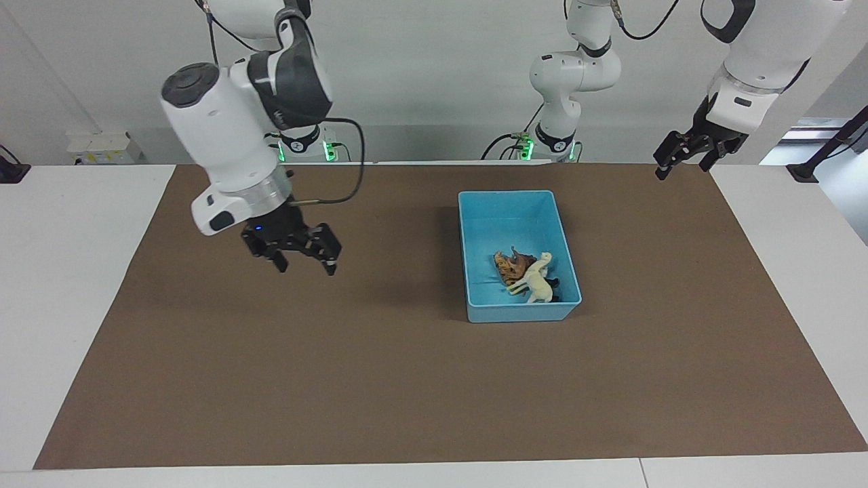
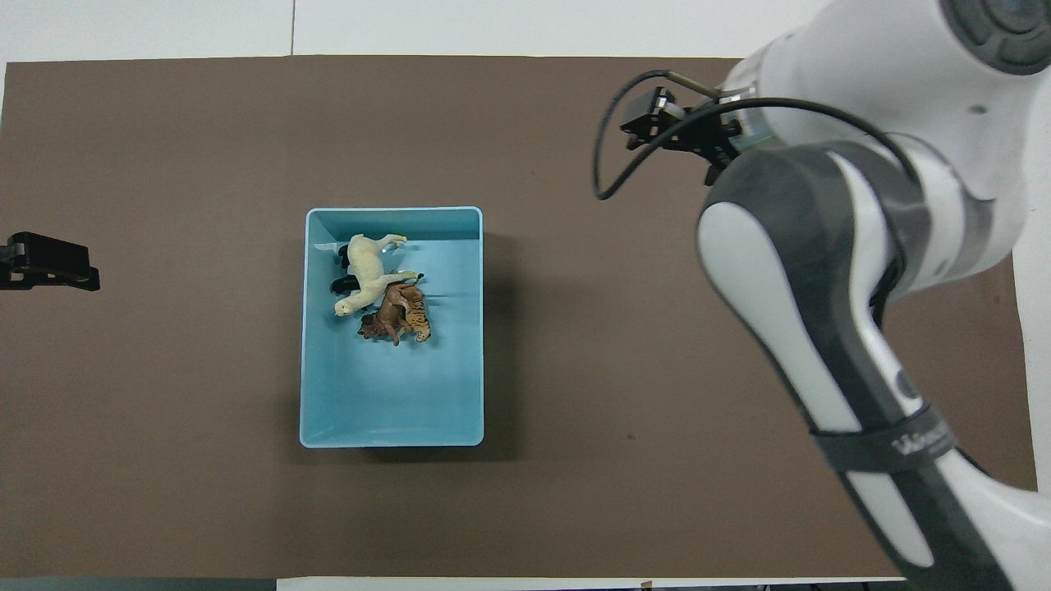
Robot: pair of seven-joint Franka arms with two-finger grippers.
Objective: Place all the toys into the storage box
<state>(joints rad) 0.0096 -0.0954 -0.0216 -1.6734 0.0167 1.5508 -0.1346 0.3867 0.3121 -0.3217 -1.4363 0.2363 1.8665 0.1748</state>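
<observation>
Toys fill the part of the light blue storage box (image 1: 475,237) farthest from the robots: we see the cream horse (image 1: 536,281) on its side against the tiger (image 1: 504,268) and the reddish-brown animal (image 1: 519,261), a black figure (image 2: 343,283) partly hidden beneath. Our right gripper (image 1: 305,261) hangs unclenched and empty over bare brown mat (image 1: 271,379). Our left gripper (image 1: 681,159), also unclenched and empty, waits over the mat's edge.

This is a robotics lab. Two white robot arms (image 1: 251,129) are bolted at the edge of a long white worktop (image 1: 81,271), with green status lights (image 1: 329,150) glowing at their bases and black cables (image 1: 349,169) looping off them. A plain brown mat (image 1: 407,379) covers the worktop, set against a bare pale wall (image 1: 420,74), with a cable clamp (image 1: 10,169) at one end.
</observation>
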